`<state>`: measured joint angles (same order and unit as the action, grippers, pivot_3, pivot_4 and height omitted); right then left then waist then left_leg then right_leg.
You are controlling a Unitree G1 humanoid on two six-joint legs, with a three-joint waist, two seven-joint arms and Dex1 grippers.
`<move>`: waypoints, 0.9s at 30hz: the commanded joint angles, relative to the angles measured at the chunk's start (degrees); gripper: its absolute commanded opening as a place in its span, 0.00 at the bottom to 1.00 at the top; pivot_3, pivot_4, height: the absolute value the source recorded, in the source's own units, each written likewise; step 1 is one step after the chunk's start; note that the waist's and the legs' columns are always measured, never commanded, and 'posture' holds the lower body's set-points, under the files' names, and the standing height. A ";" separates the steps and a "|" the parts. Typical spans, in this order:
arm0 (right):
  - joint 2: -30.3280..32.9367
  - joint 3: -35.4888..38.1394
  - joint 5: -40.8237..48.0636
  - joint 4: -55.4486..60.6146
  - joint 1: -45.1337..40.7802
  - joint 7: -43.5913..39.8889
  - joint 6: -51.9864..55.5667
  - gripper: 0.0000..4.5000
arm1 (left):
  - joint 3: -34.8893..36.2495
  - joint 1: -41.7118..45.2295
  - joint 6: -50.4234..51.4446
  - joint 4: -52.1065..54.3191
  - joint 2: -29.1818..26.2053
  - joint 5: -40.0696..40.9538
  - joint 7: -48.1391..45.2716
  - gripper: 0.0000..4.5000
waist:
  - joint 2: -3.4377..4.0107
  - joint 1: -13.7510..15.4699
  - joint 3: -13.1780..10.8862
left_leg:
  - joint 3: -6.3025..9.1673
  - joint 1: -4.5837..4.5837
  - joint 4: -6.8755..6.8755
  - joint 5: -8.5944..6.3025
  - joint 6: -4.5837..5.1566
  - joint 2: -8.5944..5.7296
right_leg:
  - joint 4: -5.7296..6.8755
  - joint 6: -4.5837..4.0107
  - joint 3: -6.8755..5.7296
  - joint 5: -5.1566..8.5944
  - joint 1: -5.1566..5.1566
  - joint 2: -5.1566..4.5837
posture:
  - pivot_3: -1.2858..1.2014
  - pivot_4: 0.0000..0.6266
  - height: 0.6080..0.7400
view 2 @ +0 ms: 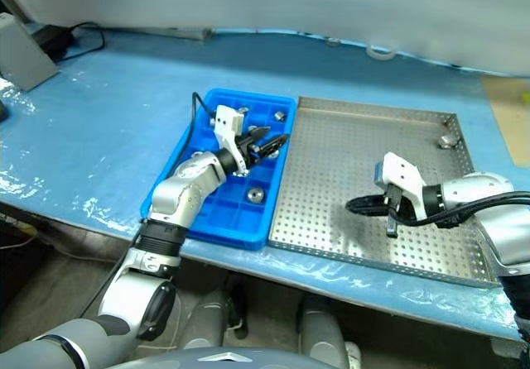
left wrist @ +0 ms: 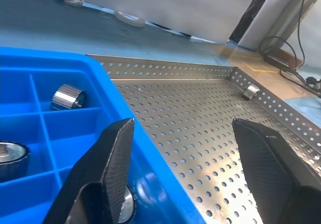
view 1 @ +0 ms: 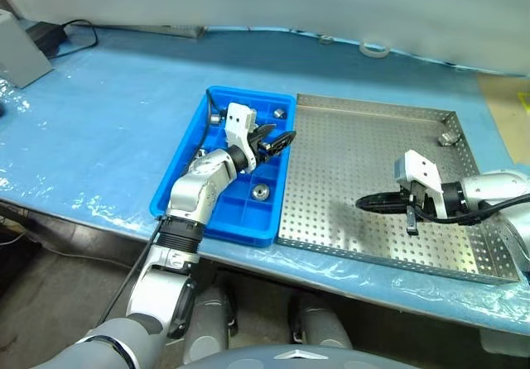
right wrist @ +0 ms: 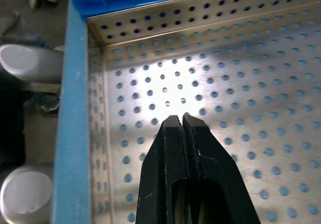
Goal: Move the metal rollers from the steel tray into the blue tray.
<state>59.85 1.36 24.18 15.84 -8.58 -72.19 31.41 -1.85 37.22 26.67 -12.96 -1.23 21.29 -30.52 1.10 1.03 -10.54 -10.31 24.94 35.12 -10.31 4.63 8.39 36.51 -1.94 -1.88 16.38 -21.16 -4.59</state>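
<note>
- Steel tray on blue-covered tabletop, toward the right half; near rim close to the tabletop's front edge.
- Blue tray touching the steel tray's left rim, long side against it.
- One metal roller left in the steel tray, tucked into the far right corner beside the rim; seen also in left wrist view at the same corner.
- Rollers in blue tray: one in a far right compartment, one in a far left compartment, one in a near compartment by the steel tray side. A further glint beside the left arm, too hidden to tell.
- Left gripper above the blue tray's right edge, roughly level, pointing toward the steel tray. Fingers spread apart, nothing between them.
- In left wrist view, a roller lying on its side in a compartment, clear of the fingers; another partly behind the nearer finger.
- Right gripper over the middle of the steel tray, pointing left toward the blue tray, tilted down. Fingers pressed together, holding nothing.
- Remaining roller in the steel tray well apart from the right fingers, off toward the far right corner.
- Roll of tape near the tabletop's far edge; grey box at far left corner.
</note>
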 commanded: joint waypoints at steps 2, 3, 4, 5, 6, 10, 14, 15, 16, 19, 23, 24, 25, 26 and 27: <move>2.34 -1.23 -1.55 5.97 6.42 -1.50 -2.64 0.01 | -0.24 0.79 -0.67 1.22 0.03 0.11 -0.57 0.74 | -0.01 0.05 -0.01 | 0.00 -0.01 -0.01 0.02 -0.01 -0.01 | 0.00 0.00 0.02 0.00 0.00 -0.01 | 0.45 0.24 1.00; 2.29 -1.39 -1.87 6.81 7.87 -1.04 -2.92 0.01 | -0.26 0.62 -0.55 1.39 0.04 0.11 -0.54 0.74 | -0.02 0.09 -0.01 | 0.00 -0.05 -0.02 0.02 -0.01 0.00 | -0.04 0.00 0.02 0.00 0.05 0.00 | 0.45 0.24 1.00; 2.26 -1.47 -2.27 7.30 8.94 -0.65 -3.29 0.01 | -0.27 0.50 -0.46 1.51 0.05 0.11 -0.50 0.74 | -0.01 0.08 -0.01 | 0.01 -0.04 -0.04 0.02 -0.01 0.00 | -0.09 0.01 0.01 0.00 0.06 0.00 | 0.45 0.24 1.00; 2.41 -1.64 -3.05 7.62 10.35 -0.40 -4.24 0.01 | -0.27 0.38 -0.37 1.63 0.03 0.12 -0.47 0.74 | 0.01 0.05 0.00 | 0.01 -0.02 -0.05 0.02 -0.01 -0.02 | -0.12 0.01 0.02 0.00 0.05 0.00 | 0.45 0.24 1.00; 2.53 -1.66 -3.55 7.84 11.61 -0.25 -4.97 0.01 | -0.27 0.30 -0.33 1.71 0.02 0.13 -0.45 0.74 | 0.00 0.05 0.01 | 0.01 0.00 -0.06 0.01 0.00 -0.05 | -0.16 0.01 0.03 0.00 0.04 -0.01 | 0.45 0.24 1.00; 3.44 -0.57 -3.57 9.18 15.83 -0.77 -6.02 0.01 | -0.29 0.18 -0.27 1.78 0.00 0.12 -0.43 0.74 | 0.01 0.46 0.02 | 0.01 0.04 -0.22 -0.01 0.05 -0.05 | -0.53 0.03 -0.05 -0.02 0.14 -0.01 | 0.45 0.24 1.00; 5.14 0.18 -3.16 10.81 17.71 -1.32 -5.78 0.01 | -0.48 0.45 -0.49 1.11 -0.03 -0.05 -0.73 0.74 | 0.02 0.87 0.03 | 0.01 0.15 -0.36 -0.11 0.21 -0.08 | -0.79 0.13 -0.18 -0.07 0.18 -0.06 | 0.44 0.24 1.00; 5.53 0.29 -3.25 11.35 18.35 -1.21 -5.72 0.01 | -0.55 0.58 -0.57 0.91 -0.01 -0.11 -0.83 0.74 | 0.02 1.08 0.03 | 0.01 0.17 -0.37 -0.13 0.24 -0.10 | -0.80 0.13 -0.22 -0.07 0.18 -0.08 | 0.44 0.24 1.00; 5.89 0.32 -3.36 12.06 18.99 -1.08 -5.58 0.01 | -0.65 0.72 -0.68 0.66 0.05 -0.20 -0.87 0.74 | 0.02 1.23 0.03 | 0.01 0.19 -0.38 -0.15 0.25 -0.10 | -0.82 0.13 -0.25 -0.07 0.17 -0.10 | 0.44 0.24 1.00; 6.42 0.60 -2.85 14.21 20.31 -0.46 -4.40 0.01 | -0.81 0.98 -0.84 0.21 0.23 -0.28 -0.91 0.74 | 0.02 1.39 0.03 | 0.05 0.24 -0.46 -0.16 0.26 -0.13 | -0.90 0.15 -0.30 -0.07 0.17 -0.12 | 0.44 0.24 1.00; 7.08 1.08 -2.15 16.33 21.53 -0.21 -2.72 0.01 | -0.82 1.03 -0.88 -0.10 0.35 -0.22 -0.95 0.74 | 0.02 1.36 0.03 | 0.06 0.24 -0.48 -0.16 0.25 -0.14 | -0.91 0.15 -0.32 -0.07 0.17 -0.13 | 0.44 0.24 1.00; 7.33 1.32 -1.94 16.81 21.82 -0.26 -2.29 0.01 | -0.80 1.02 -0.84 -0.10 0.37 -0.21 -0.91 0.74 | 0.02 1.34 0.03 | 0.07 0.23 -0.48 -0.16 0.25 -0.14 | -0.91 0.15 -0.33 -0.07 0.18 -0.13 | 0.44 0.24 1.00; 7.75 1.47 -1.81 17.30 22.13 -0.39 -1.96 0.01 | -0.77 1.03 -0.84 -0.14 0.39 -0.20 -0.88 0.74 | 0.02 1.32 0.04 | 0.09 0.23 -0.48 -0.16 0.25 -0.14 | -0.91 0.15 -0.34 -0.07 0.19 -0.13 | 0.44 0.24 1.00; 8.13 1.62 -1.71 17.72 22.42 -0.50 -1.74 0.01 | -0.75 1.05 -0.85 -0.21 0.40 -0.21 -0.85 0.74 | 0.03 1.35 0.04 | 0.11 0.22 -0.48 -0.16 0.25 -0.14 | -0.90 0.15 -0.36 -0.07 0.20 -0.13 | 0.44 0.24 1.00; 8.44 1.77 -1.64 18.09 22.70 -0.61 -1.54 0.01 | -0.73 1.07 -0.88 -0.28 0.42 -0.23 -0.81 0.74 | 0.04 1.38 0.04 | 0.11 0.22 -0.48 -0.16 0.25 -0.14 | -0.90 0.15 -0.37 -0.07 0.21 -0.13 | 0.44 0.24 1.00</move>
<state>67.30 5.55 20.76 30.48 11.46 -69.94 28.83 -2.61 37.44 26.73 -13.96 -0.93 21.09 -30.95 1.14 2.41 -10.49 -10.19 25.16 34.65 -10.47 4.88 8.25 35.62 -1.79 -2.26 16.32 -20.95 -4.73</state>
